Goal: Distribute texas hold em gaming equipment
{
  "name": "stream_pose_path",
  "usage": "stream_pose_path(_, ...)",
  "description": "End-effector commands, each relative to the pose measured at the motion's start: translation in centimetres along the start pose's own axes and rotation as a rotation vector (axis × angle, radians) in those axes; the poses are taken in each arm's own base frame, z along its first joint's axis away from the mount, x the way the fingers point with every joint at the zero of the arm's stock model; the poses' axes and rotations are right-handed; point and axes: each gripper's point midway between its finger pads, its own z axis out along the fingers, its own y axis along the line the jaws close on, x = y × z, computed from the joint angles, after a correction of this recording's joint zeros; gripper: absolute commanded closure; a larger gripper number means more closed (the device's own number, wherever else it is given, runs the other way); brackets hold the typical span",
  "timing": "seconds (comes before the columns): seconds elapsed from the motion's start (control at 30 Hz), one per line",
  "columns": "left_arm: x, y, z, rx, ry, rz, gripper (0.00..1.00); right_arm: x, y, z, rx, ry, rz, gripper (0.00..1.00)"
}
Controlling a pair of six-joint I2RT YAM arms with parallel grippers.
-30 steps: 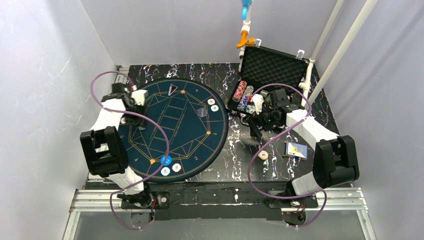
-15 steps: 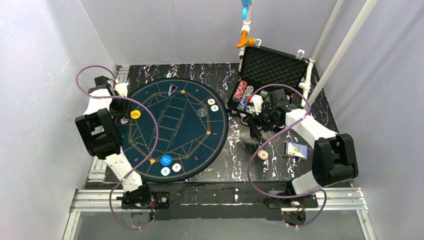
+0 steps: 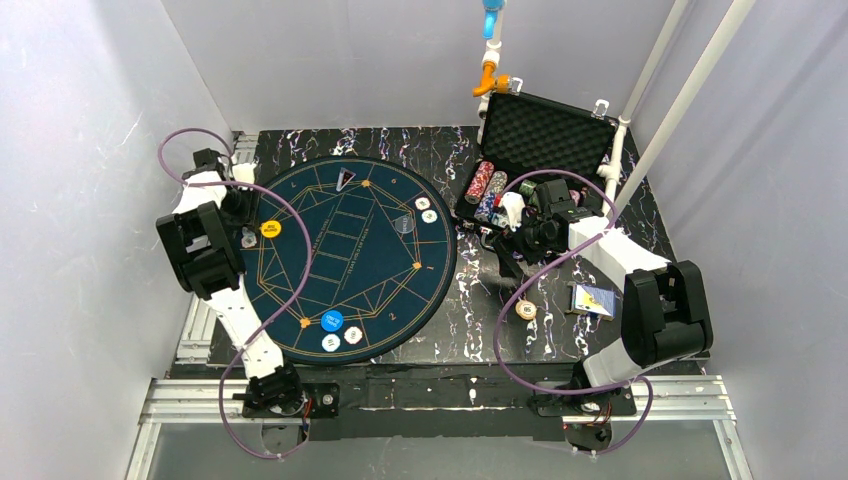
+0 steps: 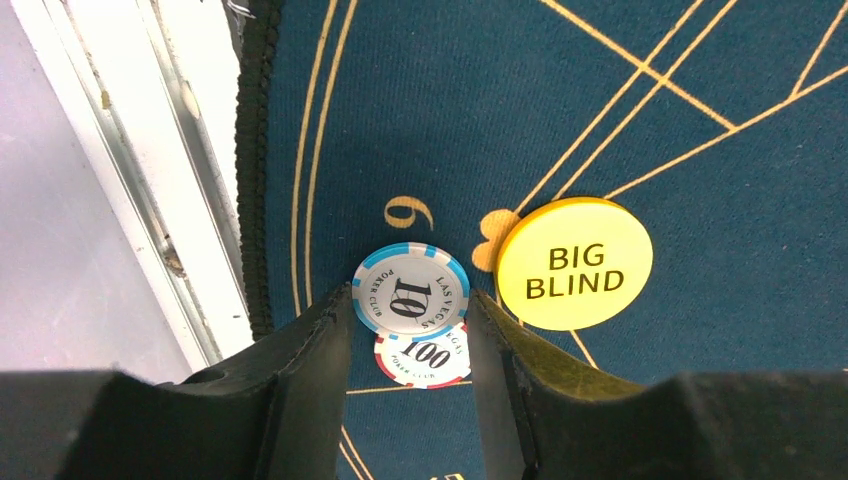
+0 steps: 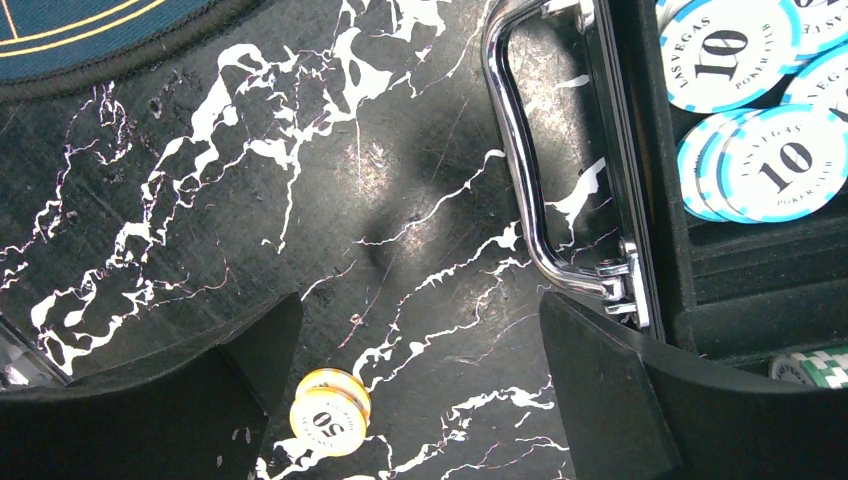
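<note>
Stakes go with the blind: my left gripper [image 4: 410, 310], half-parted, straddles the blue-and-white round ten chip [image 4: 411, 288] beside the yellow round Big Blind disc [image 4: 574, 263] on the dark-blue mat [image 4: 700, 120]; whether it grips, I cannot tell. My right gripper [image 5: 420, 310] gapes empty by the black case [image 5: 720, 260].

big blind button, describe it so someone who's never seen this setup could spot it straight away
On the black marbled table lies a round dark-blue mat with gold lines. Near its left edge sits the yellow disc beside two small striped chips. It alone is plain yellow, larger than them, printed BIG BLIND in black.
</note>
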Motion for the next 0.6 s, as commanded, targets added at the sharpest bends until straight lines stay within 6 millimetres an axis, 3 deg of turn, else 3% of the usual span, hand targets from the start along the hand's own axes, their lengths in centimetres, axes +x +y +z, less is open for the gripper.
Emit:
stream_pose_path(0.0, -0.9, 0.4, -0.2, 0.003, -0.030, 0.012, 0.60, -0.3, -0.2, -0.1, -0.004, -0.008, -0.012, 0.02)
stream_pose_path(0.27, -2.7, 0.6, 0.6, -0.005, -0.049, 0.030, 0.60, -0.2, -0.2, 0.3, -0.015, 0.005, -0.003, 0.02)
stream_pose_path(0.33, -2.4, 0.4, 0.9, -0.004, -0.035, 0.041, 0.59, -0.2, -0.3, 0.3, -0.015, 0.005, -0.002, 0.02)
stream_pose_path(0.4, -2.1, 0.1, 1.1, 0.006, -0.025, 0.046, 0.53, -0.2, -0.3, 0.3, -0.012, 0.004, -0.005, 0.02)
stream_pose_path(0.47, -1.9, -0.2, 0.6, 0.016, -0.031, 0.047, 0.40, -0.3, -0.3, 0.1, -0.009, 0.000, -0.008, 0.02)
stream_pose_path(0.57, -2.3, -0.6, -0.7, 0.023, -0.057, 0.051, 0.34, -0.5, -0.3, -0.1, -0.004, -0.009, -0.012, 0.02)
